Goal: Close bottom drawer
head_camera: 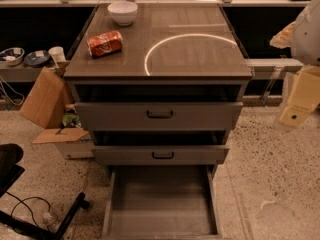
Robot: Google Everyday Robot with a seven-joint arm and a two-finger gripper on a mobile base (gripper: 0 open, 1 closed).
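Observation:
The bottom drawer (160,204) is pulled far out of the grey-brown cabinet (158,59). Its long, flat, empty tray reaches the lower edge of the view. Its front panel and handle are out of view below. The mid-sized drawer (161,155) and the tallest-fronted top drawer (159,115) above it each stand slightly out, with dark handles. My gripper (299,101), cream-coloured under a white arm, hangs at the right edge of the view. It is higher than the top drawer, well to the right of the cabinet, and touches nothing.
A red soda can (104,43) lies on its side and a white bowl (122,12) stands on the cabinet top. Cardboard boxes (47,99) sit on the floor to the left. A black chair base with cables (30,219) is at the lower left. A speckled floor (270,164) lies to the right.

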